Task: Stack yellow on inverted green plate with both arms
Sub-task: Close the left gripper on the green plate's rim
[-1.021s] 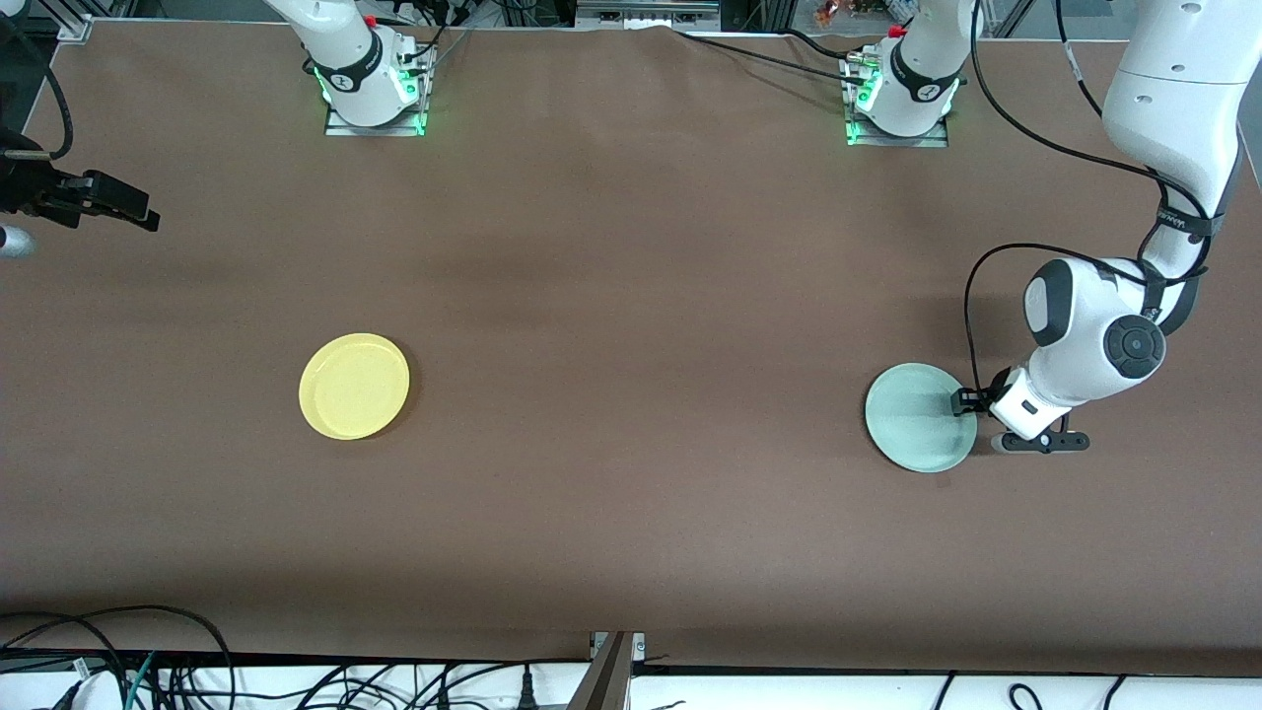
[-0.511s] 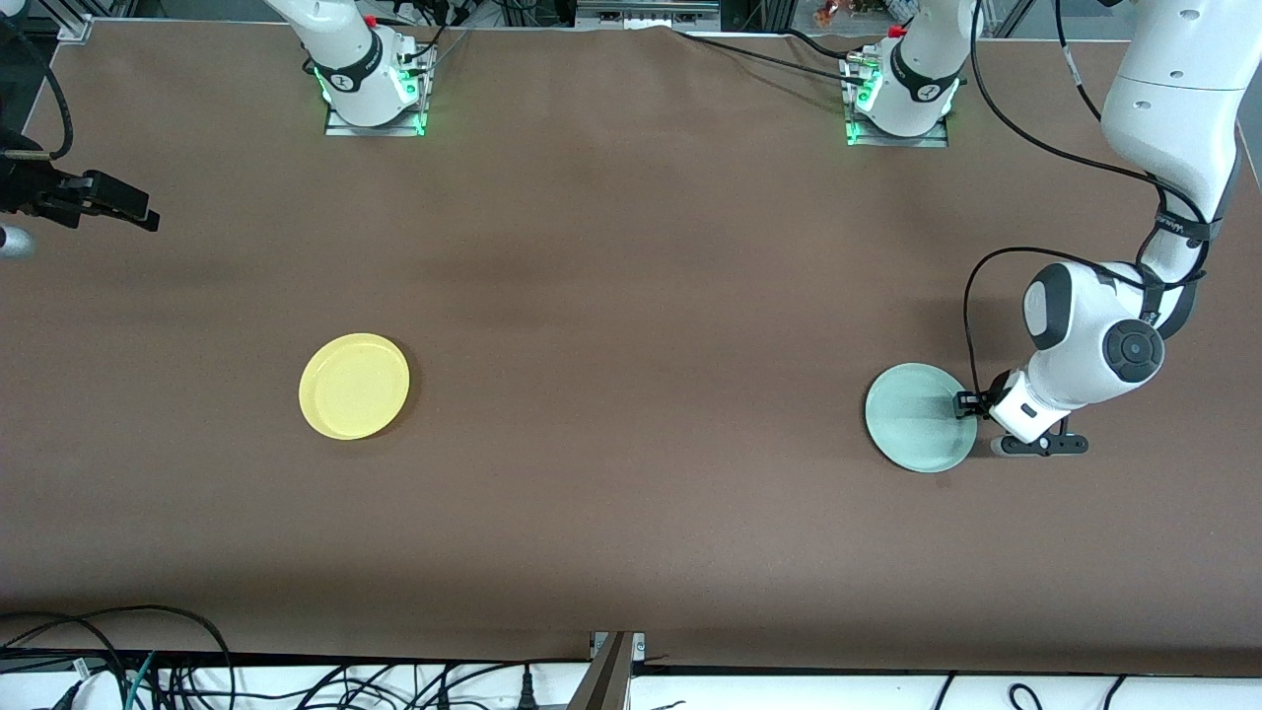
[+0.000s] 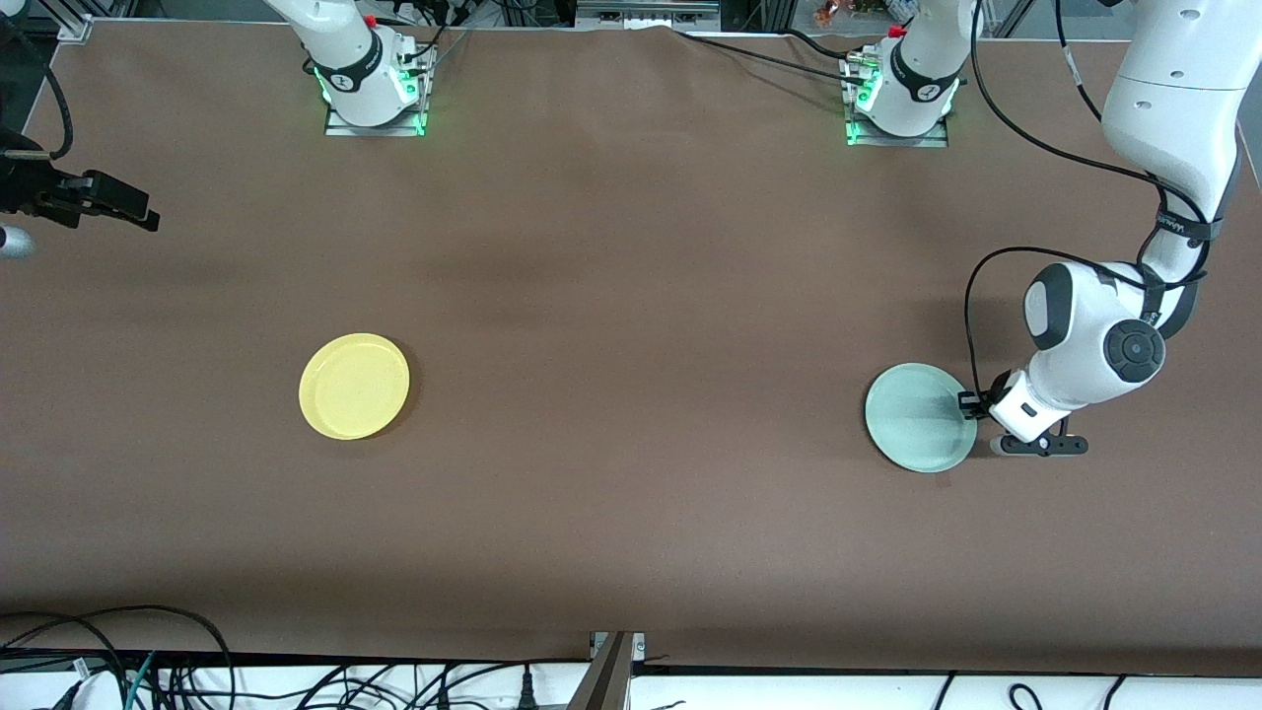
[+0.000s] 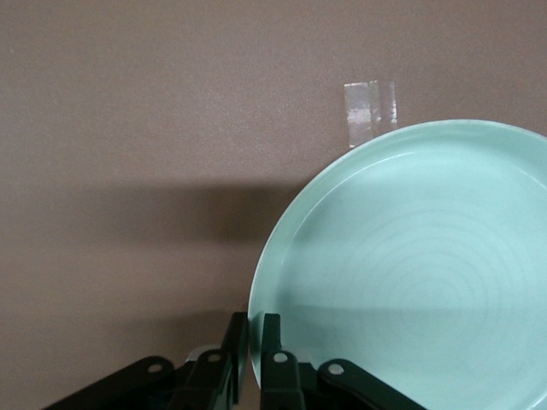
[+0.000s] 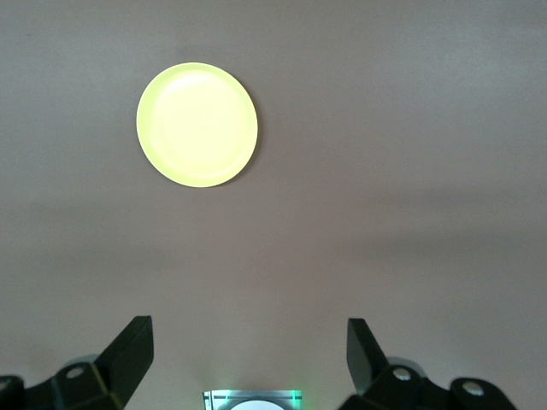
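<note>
The pale mint-green plate (image 3: 917,419) lies rim up on the brown table at the left arm's end, its ringed inside showing in the left wrist view (image 4: 410,273). My left gripper (image 3: 968,402) sits low at the plate's edge. It (image 4: 254,342) is shut on the rim, one finger inside and one outside. The yellow plate (image 3: 354,386) lies rim up toward the right arm's end and also shows in the right wrist view (image 5: 197,124). My right gripper (image 3: 138,212) waits open in the air at its end of the table (image 5: 248,342), away from the yellow plate.
A scrap of clear tape (image 4: 370,109) is stuck to the table beside the green plate. Both arm bases (image 3: 373,89) (image 3: 897,99) stand along the table's edge farthest from the front camera. Loose cables (image 3: 148,661) hang below the nearest edge.
The left gripper's fingers have closed onto the green plate's rim. Both plates and the right arm have stayed in place.
</note>
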Motion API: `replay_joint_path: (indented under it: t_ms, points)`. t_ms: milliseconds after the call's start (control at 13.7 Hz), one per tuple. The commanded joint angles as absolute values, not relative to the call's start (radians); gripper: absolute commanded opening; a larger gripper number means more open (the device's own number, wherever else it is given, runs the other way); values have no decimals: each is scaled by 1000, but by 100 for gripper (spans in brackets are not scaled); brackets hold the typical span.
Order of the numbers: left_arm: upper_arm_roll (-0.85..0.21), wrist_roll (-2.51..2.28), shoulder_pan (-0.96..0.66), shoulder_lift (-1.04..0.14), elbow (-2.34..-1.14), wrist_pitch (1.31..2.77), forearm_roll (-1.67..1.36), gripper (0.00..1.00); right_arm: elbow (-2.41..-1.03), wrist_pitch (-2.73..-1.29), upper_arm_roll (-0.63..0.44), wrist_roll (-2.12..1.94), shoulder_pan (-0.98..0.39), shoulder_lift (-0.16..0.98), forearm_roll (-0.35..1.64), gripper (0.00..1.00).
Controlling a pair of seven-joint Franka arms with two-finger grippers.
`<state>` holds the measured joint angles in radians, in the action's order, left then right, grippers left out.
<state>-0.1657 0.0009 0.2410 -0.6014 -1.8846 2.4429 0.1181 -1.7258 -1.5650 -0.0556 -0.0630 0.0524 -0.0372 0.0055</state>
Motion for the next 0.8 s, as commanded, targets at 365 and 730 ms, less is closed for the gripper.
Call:
replay_joint_path:
  t_ms: [365, 730]
  points:
    - [-172, 28, 245, -604, -1850, 2424, 183, 0, -1733, -1557, -51, -57, 63, -49, 18, 100]
    - [-199, 26, 215, -563, -1748, 2251, 184, 0, -1730, -1557, -44, -57, 61, -51, 23, 100]
